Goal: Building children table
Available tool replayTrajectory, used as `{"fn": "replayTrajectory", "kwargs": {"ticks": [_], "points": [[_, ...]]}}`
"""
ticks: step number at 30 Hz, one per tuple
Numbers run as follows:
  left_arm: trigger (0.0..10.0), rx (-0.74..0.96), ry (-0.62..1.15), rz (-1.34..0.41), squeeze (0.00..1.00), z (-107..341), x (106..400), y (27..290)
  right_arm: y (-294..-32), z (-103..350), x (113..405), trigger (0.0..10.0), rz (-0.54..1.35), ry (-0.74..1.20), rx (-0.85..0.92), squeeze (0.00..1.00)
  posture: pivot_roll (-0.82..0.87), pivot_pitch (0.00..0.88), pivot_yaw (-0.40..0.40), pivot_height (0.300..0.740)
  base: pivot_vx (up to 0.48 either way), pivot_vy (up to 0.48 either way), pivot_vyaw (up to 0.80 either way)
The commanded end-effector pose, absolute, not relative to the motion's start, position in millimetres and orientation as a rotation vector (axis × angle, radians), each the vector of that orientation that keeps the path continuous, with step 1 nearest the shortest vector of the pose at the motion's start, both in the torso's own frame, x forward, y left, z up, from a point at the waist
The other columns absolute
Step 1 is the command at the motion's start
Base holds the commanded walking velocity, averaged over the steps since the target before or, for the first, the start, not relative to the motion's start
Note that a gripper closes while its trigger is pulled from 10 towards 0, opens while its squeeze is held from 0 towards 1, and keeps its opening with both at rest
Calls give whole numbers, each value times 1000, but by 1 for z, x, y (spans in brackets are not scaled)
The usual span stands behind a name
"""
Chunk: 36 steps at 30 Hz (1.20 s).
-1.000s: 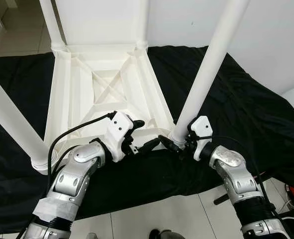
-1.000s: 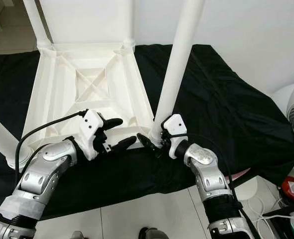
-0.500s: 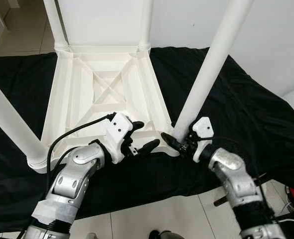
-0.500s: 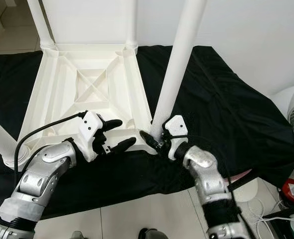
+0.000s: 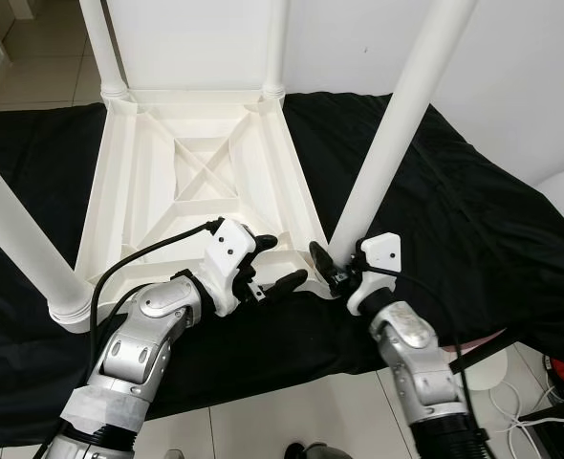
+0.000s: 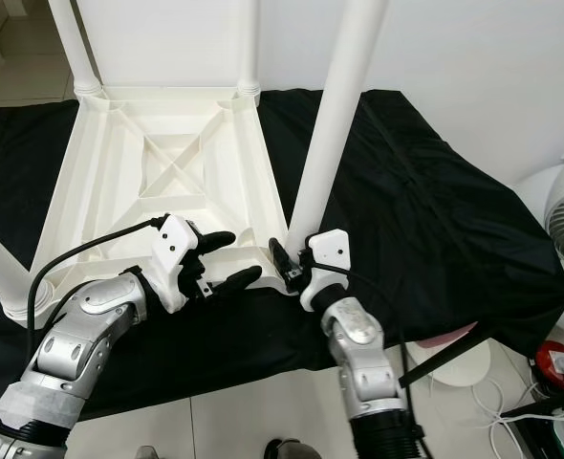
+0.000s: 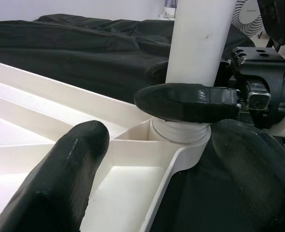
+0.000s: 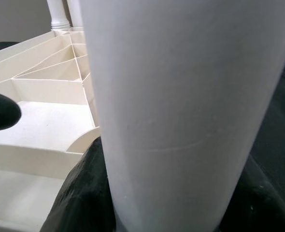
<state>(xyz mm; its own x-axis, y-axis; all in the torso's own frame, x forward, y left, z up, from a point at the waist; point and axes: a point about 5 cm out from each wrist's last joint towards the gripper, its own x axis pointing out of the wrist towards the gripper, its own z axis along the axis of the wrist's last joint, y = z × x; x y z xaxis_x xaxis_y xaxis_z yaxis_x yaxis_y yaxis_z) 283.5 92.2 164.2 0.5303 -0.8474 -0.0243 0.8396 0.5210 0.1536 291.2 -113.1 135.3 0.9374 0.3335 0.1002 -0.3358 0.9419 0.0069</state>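
1. The upturned white plastic children's table lies on a black cloth, its legs pointing up.
2. The right claw is clamped round the base of the near right leg, at its corner socket.
3. The left claw is open over the table's near rim, gripping nothing.
4. The leg looks light, rigid and smooth, probably slippery; low by the socket is the steadiest hold.
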Motion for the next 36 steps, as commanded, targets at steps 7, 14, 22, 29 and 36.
{"fn": "replayTrajectory", "kwargs": {"ticks": [7, 14, 22, 29, 36], "points": [[10000, 146, -43, -959, 0, 162, 285, 92, -113, 113, 284, 10000, 322, -8, 45, 0, 33, 122, -39, 740, 0, 0, 0], [10000, 103, -42, -966, 0, 160, 281, 86, -119, 117, 280, 10000, 317, -75, 42, 1000, 36, 121, -47, 740, 0, 0, 0], [10000, 62, -57, -913, 0, 160, 279, 83, -127, 121, 271, 10000, 292, -147, 89, 0, 38, 113, -52, 740, 0, 0, 0], [10000, 27, -56, -876, 0, 158, 277, 86, -127, 118, 263, 10000, 290, -146, 73, 0, 37, 105, -51, 740, 0, 0, 0], [10000, 117, -38, -1024, 0, 155, 263, 87, -127, 129, 268, 10000, 390, -182, 34, 0, 37, 115, -46, 740, 0, 0, 0]]}}
